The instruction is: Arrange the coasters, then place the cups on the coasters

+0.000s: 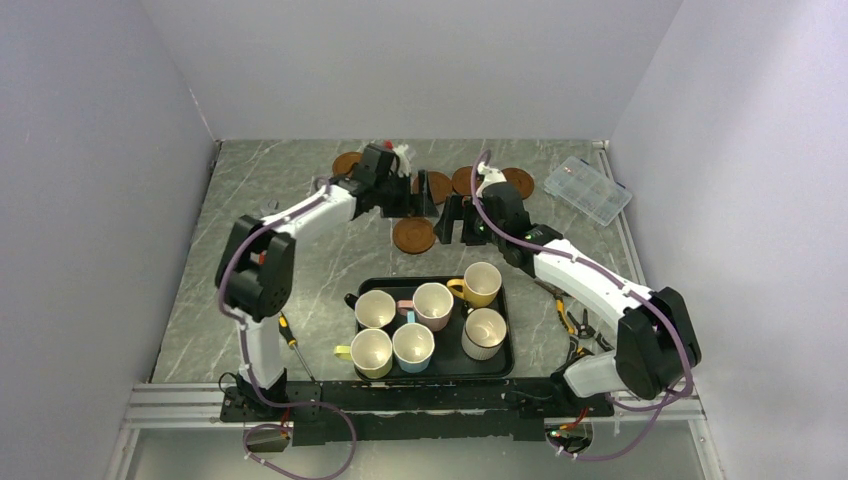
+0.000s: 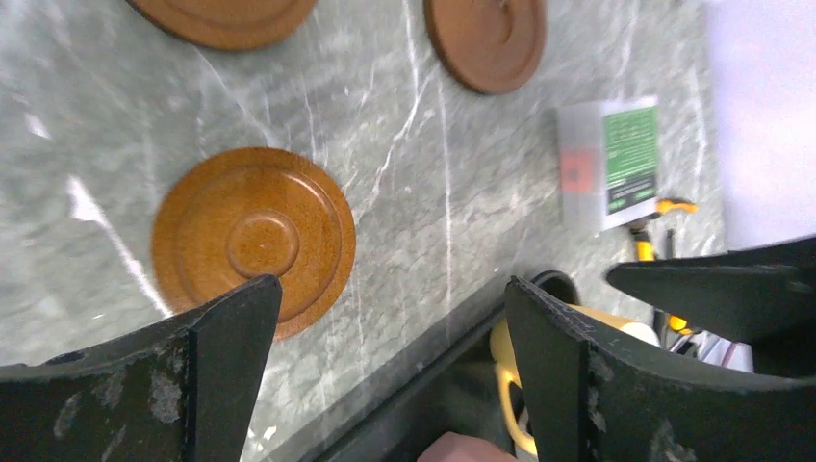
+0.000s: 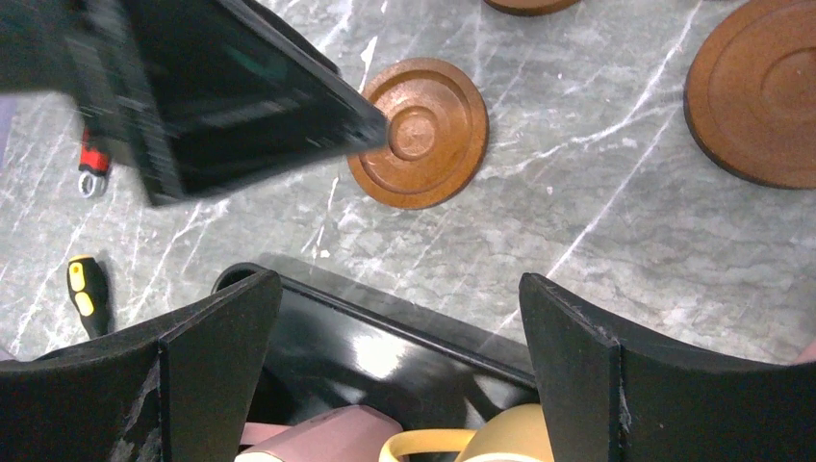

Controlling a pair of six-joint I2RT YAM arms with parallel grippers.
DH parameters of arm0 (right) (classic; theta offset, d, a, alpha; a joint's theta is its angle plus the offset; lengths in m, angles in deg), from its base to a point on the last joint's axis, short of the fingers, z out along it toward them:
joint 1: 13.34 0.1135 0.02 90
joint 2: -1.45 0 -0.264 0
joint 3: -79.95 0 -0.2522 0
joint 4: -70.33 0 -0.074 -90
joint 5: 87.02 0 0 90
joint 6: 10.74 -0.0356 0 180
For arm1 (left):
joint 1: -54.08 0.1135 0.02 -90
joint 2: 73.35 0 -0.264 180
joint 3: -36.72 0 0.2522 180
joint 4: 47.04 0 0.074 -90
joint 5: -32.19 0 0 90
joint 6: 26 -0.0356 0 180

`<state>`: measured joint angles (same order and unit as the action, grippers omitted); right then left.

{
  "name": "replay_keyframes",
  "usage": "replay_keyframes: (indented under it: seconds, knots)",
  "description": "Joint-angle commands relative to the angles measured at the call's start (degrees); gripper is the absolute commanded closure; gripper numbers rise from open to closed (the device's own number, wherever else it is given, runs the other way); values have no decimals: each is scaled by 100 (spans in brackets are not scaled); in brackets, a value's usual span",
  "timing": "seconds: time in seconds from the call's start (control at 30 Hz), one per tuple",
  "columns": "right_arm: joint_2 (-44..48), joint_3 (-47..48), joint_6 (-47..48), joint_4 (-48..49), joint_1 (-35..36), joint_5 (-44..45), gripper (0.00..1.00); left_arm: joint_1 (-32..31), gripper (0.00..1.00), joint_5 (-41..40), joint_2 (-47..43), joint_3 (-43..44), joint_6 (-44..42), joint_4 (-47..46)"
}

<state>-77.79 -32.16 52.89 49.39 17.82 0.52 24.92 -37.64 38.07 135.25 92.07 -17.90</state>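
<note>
Six cups (image 1: 433,303) sit in the black tray (image 1: 452,365) at the near side, none on a coaster yet. Just beyond the tray, one coaster (image 1: 413,235) lies alone on the table (image 1: 320,265). Left tool (image 2: 390,298) and right tool (image 3: 399,289) hover by it, both spread, holding nothing. Other coasters (image 1: 517,182) bunched at far edge, four in view. Judged: arranging barely begun, cup placing untouched

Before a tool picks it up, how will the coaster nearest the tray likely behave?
The coaster looks stiff and thin, so it probably will not bend. Lying flat on the tabletop, its low edge may be hard to pinch. Pushed, it would likely slide, not roll.
</note>
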Motion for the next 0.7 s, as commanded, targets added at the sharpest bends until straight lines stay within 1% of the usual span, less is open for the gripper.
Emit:
replay_keyframes:
  seconds: [0.0, 0.1, 0.27, 0.3, 0.37, 0.43, 0.57, 0.67]
  knots:
    - [275, -85, 100, 516, 150, 228, 1, 370, 7, -108, -934, -155, -194, 300]
    - [166, 42, 132, 462, 268, 426, 1, 774, 7, -20, -1337, -440, -294, 556]
    - [-571, 765, 181, -436, 731, 1321, 1, 1595, 7, 20, -1959, -808, -602, 1087]
    - [-750, 917, 207, -569, 839, 1485, 1, 1722, 7, -109, -2094, -952, -572, 1080]
    - [-1167, 1252, 260, -843, 1029, 1779, 0, 1925, 6, -158, -2408, -1344, -535, 764]
    - [-1694, 1728, 233, -1131, 1172, 1956, 0, 2059, 6, -281, -2555, -1532, -594, 611]
    - [-2558, 2537, 42, -1600, 1340, 2080, 0, 2116, 6, -782, -2540, -1320, -885, 1062]
    - [-3040, 2994, -173, -1794, 1445, 2158, 0, 2119, 6, -913, -2715, -1413, -964, 999]
